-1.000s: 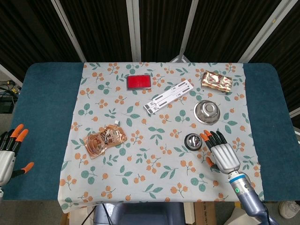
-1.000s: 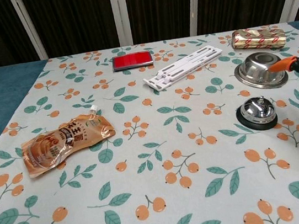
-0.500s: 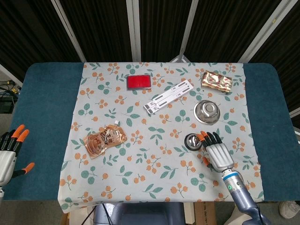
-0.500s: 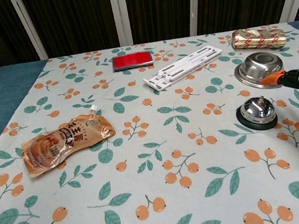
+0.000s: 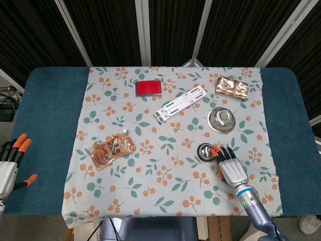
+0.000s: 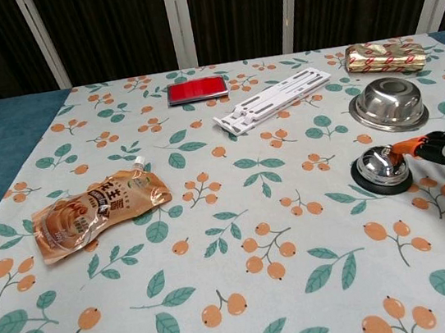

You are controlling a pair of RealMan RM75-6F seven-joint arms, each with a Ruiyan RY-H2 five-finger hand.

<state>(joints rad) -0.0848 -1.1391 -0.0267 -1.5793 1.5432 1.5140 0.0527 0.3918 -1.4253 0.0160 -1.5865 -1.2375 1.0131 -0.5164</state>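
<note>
The right robot hand lies flat with fingers close together, holding nothing, its orange fingertips at the rim of the call bell, which sits at its 11 o'clock on the worktop. The steel bowl stands at the bell's 1 o'clock. The left robot hand hangs open, off the worktop's 8 o'clock edge.

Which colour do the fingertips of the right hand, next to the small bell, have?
Orange fingertips on the right hand; clearest in the chest view.
</note>
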